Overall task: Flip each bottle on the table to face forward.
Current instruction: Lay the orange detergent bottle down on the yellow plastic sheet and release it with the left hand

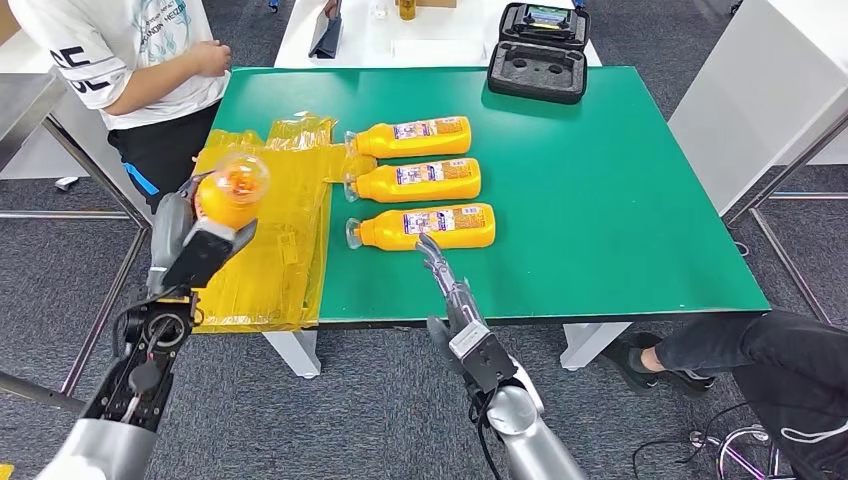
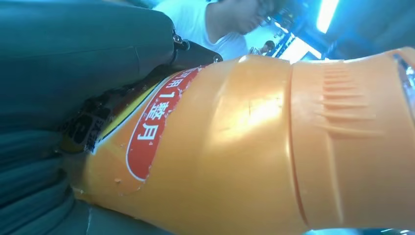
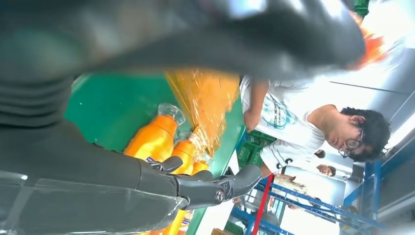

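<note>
Found the left hand [image 1: 200,243] in the head view closed around the held bottle [image 1: 232,188], lifted clear above the yellow plastic sheet [image 1: 275,260] at the table's [image 1: 620,200] left end, clear cap towards the camera. Noted the row of bottles [image 1: 415,180] lying on the green top just beside the sheet, labels up, caps towards the sheet. Saw the right hand [image 1: 442,272] stretched out straight, holding nothing, fingertips well above the nearest bottle [image 1: 425,227]. Noted a person [image 1: 130,50] standing at the far left corner. Turned to the left wrist view: saw the held bottle [image 2: 235,147] close up, its red label patch [image 2: 156,122] facing the hand's grey cover [image 2: 73,58]. Turned to the right wrist view: saw the right hand [image 3: 205,188] extended with fingers [image 3: 242,178] unbent, empty, the row of bottles [image 3: 154,139] beyond. Judged the step to be turning the held bottle label-up before laying it down: best to roll the wrist slowly, grip firm on the smooth body, then set it parallel to the row, clear of the crinkled sheet.
</note>
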`<move>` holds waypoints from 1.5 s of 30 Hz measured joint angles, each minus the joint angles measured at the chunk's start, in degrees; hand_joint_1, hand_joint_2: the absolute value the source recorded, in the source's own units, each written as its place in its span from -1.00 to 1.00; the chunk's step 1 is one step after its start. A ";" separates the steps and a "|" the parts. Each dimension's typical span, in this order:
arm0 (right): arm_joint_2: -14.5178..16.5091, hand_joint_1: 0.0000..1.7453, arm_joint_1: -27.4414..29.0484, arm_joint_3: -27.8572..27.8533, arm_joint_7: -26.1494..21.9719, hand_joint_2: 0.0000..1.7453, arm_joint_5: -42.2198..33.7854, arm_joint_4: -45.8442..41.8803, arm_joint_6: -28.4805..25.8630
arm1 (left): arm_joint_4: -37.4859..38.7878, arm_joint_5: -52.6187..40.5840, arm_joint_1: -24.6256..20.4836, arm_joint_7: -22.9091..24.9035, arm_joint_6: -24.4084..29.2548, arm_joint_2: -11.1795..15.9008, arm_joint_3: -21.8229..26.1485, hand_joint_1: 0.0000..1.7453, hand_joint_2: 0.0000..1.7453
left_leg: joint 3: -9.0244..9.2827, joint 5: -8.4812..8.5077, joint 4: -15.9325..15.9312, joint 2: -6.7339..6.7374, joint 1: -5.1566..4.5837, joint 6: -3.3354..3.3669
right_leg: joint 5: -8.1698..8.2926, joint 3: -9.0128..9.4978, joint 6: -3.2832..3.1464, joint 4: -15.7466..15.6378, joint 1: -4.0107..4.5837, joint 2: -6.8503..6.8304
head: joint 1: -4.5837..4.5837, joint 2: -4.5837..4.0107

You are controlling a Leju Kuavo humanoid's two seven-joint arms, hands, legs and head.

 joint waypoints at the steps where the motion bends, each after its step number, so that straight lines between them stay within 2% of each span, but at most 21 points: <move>1: 0.05 -1.00 0.30 -0.12 0.03 1.00 -0.01 -0.25 0.39 | 1.61 -2.20 -1.23 0.87 -0.08 0.71 -0.70 1.00 1.00 | 0.00 0.00 0.00 0.00 0.00 0.00 | 0.00 0.00 0.00 0.00 0.00 0.00 | -0.01 0.00; 5: 0.27 -1.00 0.76 -1.10 -0.01 1.00 0.04 -0.50 2.06 | 8.18 -8.01 -5.73 3.08 0.04 3.03 -3.85 1.00 1.00 | 0.00 -0.01 0.00 0.02 -0.01 0.00 | 0.00 -0.01 0.00 0.01 -0.01 0.02 | -0.01 0.00; 8: 0.44 -1.00 0.81 -1.83 -0.24 1.00 0.05 -0.47 2.78 | 12.86 -9.96 -8.74 3.60 -2.01 4.03 -6.12 1.00 1.00 | 0.00 0.00 0.00 0.01 -0.01 0.00 | 0.00 -0.02 0.00 0.00 -0.01 0.01 | -0.01 0.00; 13: 0.73 -1.00 1.32 -2.91 -0.51 1.00 0.05 -0.46 3.49 | 19.68 -12.17 -12.76 4.51 -6.15 4.37 -9.81 1.00 1.00 | 0.00 -0.01 0.00 0.01 -0.01 0.00 | 0.00 -0.01 0.00 0.00 -0.01 0.01 | 0.00 0.00; 18: 0.74 -1.00 2.00 -3.72 -0.64 1.00 -0.04 -0.33 4.40 | 24.13 -13.36 -14.86 6.05 -9.10 4.34 -12.71 1.00 1.00 | -0.01 -0.01 0.00 0.02 -0.01 0.00 | 0.00 -0.02 0.00 0.01 -0.01 0.02 | -0.01 0.00; 32: 1.58 -1.00 0.76 -4.19 -0.16 1.00 -0.14 3.50 6.25 | 29.44 -20.13 -13.63 15.03 -10.61 3.56 -16.06 1.00 1.00 | -0.03 -0.01 0.00 0.01 -0.01 -0.01 | 0.00 -0.01 0.00 0.01 0.00 0.01 | 0.00 0.00; 45: 2.18 -1.00 -2.49 -4.11 0.04 1.00 0.49 7.84 7.21 | 31.12 -24.59 -12.23 14.71 -15.17 3.80 -15.76 1.00 1.00 | -0.03 -0.01 0.00 0.00 -0.01 -0.01 | 0.01 0.02 0.00 0.01 -0.01 0.01 | -0.01 0.00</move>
